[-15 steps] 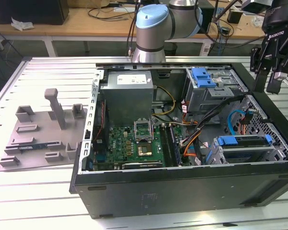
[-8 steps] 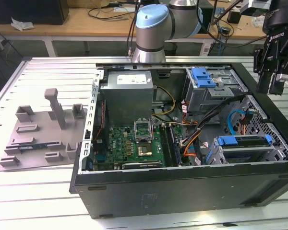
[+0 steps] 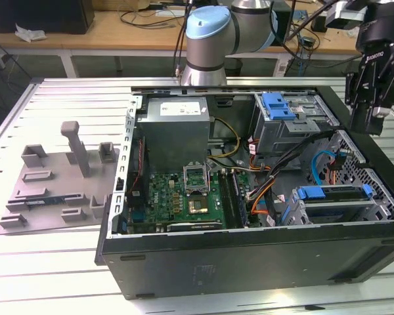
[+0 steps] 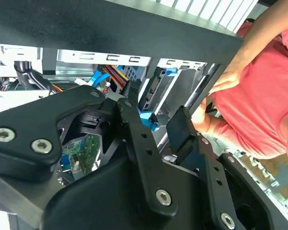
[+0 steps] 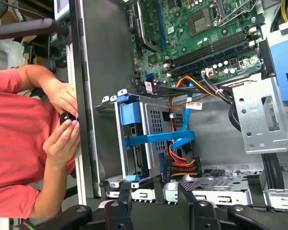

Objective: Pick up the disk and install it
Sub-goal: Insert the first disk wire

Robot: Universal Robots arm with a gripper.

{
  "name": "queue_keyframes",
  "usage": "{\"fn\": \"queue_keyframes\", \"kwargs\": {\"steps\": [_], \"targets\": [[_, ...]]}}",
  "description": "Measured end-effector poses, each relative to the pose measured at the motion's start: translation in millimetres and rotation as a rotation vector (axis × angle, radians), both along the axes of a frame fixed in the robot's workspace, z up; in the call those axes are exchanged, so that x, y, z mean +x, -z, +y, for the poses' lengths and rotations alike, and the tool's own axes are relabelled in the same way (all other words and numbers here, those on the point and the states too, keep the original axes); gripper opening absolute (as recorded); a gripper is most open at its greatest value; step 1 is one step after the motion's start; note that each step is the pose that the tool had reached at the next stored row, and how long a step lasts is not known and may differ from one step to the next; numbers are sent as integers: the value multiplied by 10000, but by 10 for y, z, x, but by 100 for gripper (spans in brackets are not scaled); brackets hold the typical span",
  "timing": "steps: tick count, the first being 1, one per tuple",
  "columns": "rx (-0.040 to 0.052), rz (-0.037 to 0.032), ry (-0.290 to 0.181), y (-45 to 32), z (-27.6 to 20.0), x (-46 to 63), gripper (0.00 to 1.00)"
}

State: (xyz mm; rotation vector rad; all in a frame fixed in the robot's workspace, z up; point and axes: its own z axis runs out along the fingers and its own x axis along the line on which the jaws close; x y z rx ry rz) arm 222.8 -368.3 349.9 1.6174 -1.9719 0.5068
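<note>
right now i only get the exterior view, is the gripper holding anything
Observer: No. In the first wrist view the gripper is open and empty.
Operator: anyone close to it
Observer: Yes, a person in a red shirt is at the computer case's edge, but not right by the gripper.
Operator: what are their hands doing
Observer: Both hands pinch a small dark object beside that edge; I cannot tell what it is.

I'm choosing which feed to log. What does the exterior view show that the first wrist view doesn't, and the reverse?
Exterior view, not the first wrist view: the grey fixture plate at the exterior view's left and the arm's blue-capped joint. First wrist view, not the exterior view: a person's hands at the case edge. Both: the motherboard, the blue-tabbed drive cage and the open, empty pincer.
</note>
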Motion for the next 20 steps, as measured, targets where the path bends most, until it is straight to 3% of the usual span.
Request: {"fn": "queue_keyframes", "kwargs": {"steps": [7, 9, 10, 12, 15, 17, 18, 20], "targets": [[-55, 0, 180, 61, -17, -10, 51], [-55, -3, 304, 108, -17, -15, 51], [-55, -6, 459, 168, -17, -29, 51], [-58, -7, 494, 201, -95, -89, 51], [-30, -28, 493, 269, -104, -118, 51], [-28, -28, 493, 271, -104, -119, 51], [-27, -46, 493, 271, -105, -122, 29], [-22, -49, 496, 290, -99, -123, 29]]}}
